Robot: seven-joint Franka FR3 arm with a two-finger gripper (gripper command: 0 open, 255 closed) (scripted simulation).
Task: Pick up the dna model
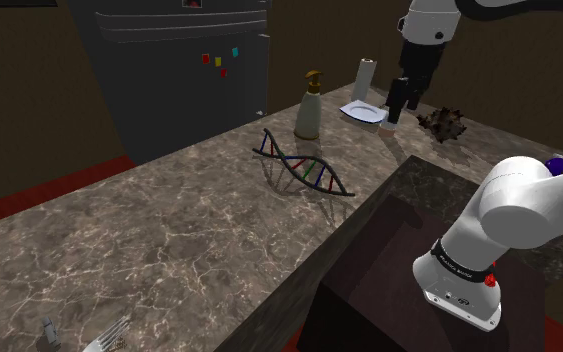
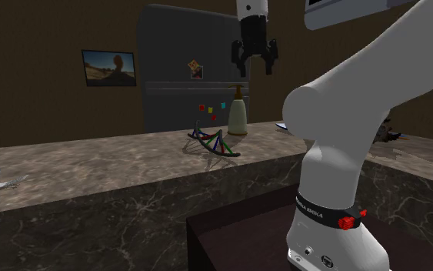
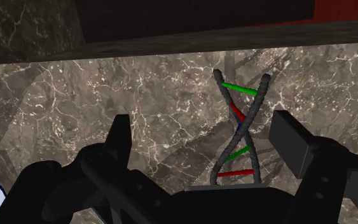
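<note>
The dna model point(image 1: 305, 165) is a dark twisted double strand with red, green and blue rungs, lying on the marble counter point(image 1: 169, 230). My black gripper point(image 1: 393, 121) hangs well above the counter, toward the shoulder view's right of the model and holding nothing. In the second exterior view the gripper point(image 2: 253, 67) is open, high over the model point(image 2: 214, 142). In the wrist view the model point(image 3: 238, 127) lies far below on the counter, seen between the spread fingers point(image 3: 120, 137) and closer to one of them.
A soap dispenser bottle point(image 1: 310, 106) stands just behind the model. A white object point(image 1: 364, 100) and a dark spiky thing point(image 1: 444, 123) sit near the gripper. A dark fridge point(image 1: 184, 60) rises behind the counter. Cutlery point(image 1: 104, 340) lies at the counter's near end in the shoulder view.
</note>
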